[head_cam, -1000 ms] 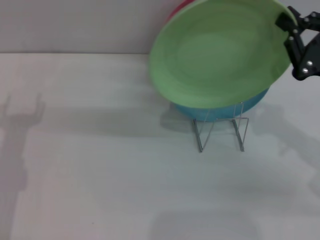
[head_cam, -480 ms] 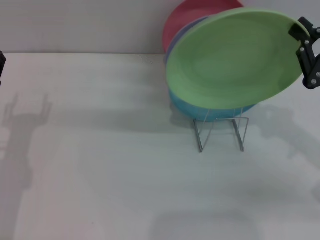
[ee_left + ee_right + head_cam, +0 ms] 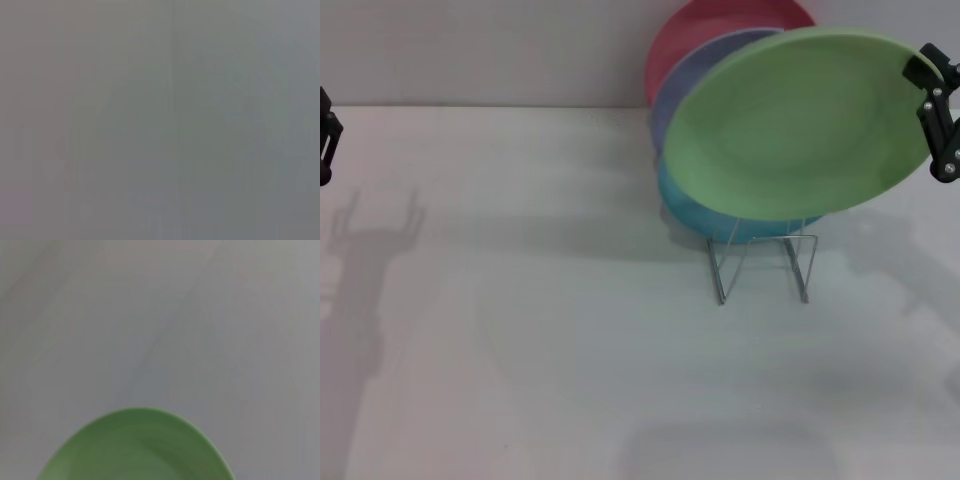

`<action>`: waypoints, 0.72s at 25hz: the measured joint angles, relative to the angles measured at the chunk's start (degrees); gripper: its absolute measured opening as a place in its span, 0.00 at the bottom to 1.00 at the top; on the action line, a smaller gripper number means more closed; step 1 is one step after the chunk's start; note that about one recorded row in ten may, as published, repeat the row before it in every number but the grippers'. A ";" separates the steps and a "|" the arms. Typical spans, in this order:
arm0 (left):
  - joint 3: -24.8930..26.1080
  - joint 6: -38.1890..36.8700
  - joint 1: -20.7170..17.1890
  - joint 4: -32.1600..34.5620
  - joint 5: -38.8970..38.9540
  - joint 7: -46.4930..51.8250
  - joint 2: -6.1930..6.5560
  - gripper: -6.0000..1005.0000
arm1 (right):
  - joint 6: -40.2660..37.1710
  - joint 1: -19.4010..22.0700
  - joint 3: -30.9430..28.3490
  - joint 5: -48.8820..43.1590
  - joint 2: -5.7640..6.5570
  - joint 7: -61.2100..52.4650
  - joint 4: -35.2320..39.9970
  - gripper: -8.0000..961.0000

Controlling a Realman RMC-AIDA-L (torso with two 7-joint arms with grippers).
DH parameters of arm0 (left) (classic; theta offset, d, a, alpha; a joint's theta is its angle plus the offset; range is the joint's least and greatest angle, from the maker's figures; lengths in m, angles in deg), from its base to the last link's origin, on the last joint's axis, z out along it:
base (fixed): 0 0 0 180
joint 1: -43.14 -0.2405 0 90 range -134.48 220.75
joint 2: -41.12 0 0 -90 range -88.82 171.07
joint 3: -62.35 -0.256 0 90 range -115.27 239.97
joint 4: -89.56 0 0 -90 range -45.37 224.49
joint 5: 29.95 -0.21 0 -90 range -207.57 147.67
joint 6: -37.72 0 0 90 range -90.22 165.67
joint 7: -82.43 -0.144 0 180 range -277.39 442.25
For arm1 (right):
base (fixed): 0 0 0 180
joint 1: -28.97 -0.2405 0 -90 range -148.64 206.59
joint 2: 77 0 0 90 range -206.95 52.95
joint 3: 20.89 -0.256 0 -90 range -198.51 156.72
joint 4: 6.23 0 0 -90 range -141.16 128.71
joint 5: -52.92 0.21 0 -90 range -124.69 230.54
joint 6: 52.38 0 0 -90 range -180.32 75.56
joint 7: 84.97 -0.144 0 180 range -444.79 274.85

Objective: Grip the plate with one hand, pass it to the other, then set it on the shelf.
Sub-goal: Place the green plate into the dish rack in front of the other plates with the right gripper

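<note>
the plate (image 3: 800, 125), light green and round, is clamped by its rim in my right gripper (image 3: 930, 95), which is closed on the edge at the far right of the head view. the plate extends from that gripper toward my left side, tilted, held in the air above the shelf (image 3: 763, 262) and clear of its wire loops. behind the plate, farther from me, a turquoise plate (image 3: 692, 205), a lavender plate (image 3: 682, 85) and a red plate (image 3: 705, 25) stand in the shelf. in the right wrist view the plate's rim (image 3: 137, 447) shows over the white table (image 3: 520, 330). my left gripper (image 3: 325, 135) sits at the far left edge, well apart from the plate; probably idle, finger state not discernible.
</note>
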 joint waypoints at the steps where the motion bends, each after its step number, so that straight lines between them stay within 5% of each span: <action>1: 0.00 0.00 0.30 0.41 -0.15 0.01 0.01 0.77 | 0.00 -0.08 -0.32 -0.39 -0.02 0.09 0.13 0.05; 18: 0.00 -0.21 0.28 1.35 -0.34 0.09 0.12 0.77 | -1.57 -4.56 -1.86 -2.03 -0.28 4.42 11.11 0.05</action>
